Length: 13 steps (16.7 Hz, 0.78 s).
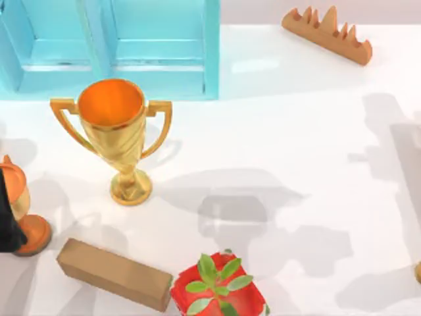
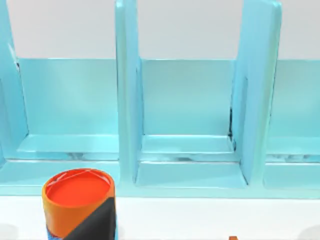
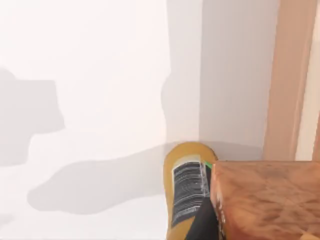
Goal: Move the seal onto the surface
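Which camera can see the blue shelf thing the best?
The left wrist view: it faces the light blue cabinet head-on, showing its compartments and dividers. The top view looks down on part of it, cut by the picture's edge. The right wrist view faces the white tabletop instead.

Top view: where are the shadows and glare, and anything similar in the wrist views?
Top view: broad soft grey arm shadows fall across the white surface at centre and right, the gold trophy casts one to its right, and a pale glare patch sits beside the blue cabinet. Right wrist view: grey shadow blobs on the surface. Left wrist view: evenly lit, faint streaks on the cabinet's shelves.
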Motion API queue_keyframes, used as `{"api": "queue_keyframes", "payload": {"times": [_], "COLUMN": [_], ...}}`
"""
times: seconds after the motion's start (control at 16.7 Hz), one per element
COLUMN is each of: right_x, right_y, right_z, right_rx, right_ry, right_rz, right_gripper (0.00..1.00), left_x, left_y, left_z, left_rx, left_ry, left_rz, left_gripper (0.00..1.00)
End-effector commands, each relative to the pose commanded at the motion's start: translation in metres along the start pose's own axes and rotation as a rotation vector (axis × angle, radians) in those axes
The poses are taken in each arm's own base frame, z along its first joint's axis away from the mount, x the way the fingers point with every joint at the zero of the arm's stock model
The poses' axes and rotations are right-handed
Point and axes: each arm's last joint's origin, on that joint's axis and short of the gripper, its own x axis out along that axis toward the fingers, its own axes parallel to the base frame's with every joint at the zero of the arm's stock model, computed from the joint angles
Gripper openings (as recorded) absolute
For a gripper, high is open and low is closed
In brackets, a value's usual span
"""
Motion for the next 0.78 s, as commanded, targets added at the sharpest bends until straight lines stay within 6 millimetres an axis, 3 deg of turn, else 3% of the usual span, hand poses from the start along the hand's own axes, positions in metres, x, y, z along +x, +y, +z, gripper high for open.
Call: {"api": "queue_keyframes", "payload": {"times": [0.12, 0.3, 0.54, 0.66, 0.78], "right_x": [0.014, 0.055, 0.098, 0.106, 0.107], "right_y": [0.029, 0.089, 0.164, 0.184, 0.186], "right_z": [0.027, 0.065, 0.083, 0.083, 0.083], "right_rx": [0.000, 0.000, 0.000, 0.000, 0.000], "right_ry": [0.007, 0.039, 0.028, 0.015, 0.013], "right_rz": [0.000, -0.011, -0.010, -0.003, -0.002], "right_gripper": [0.00, 0.00, 0.00, 0.00, 0.00], "left_x": [0.000, 0.000, 0.000, 0.000, 0.000], "left_y": [0.000, 0.000, 0.000, 0.000, 0.000], "left_z": [0.000, 0.000, 0.000, 0.000, 0.000], "left_rx": [0.000, 0.000, 0.000, 0.000, 0.000], "left_ry": [0.000, 0.000, 0.000, 0.000, 0.000], "left_rz": [0.000, 0.000, 0.000, 0.000, 0.000], "left_gripper": [1.00, 1.00, 1.00, 1.00, 1.00]}}
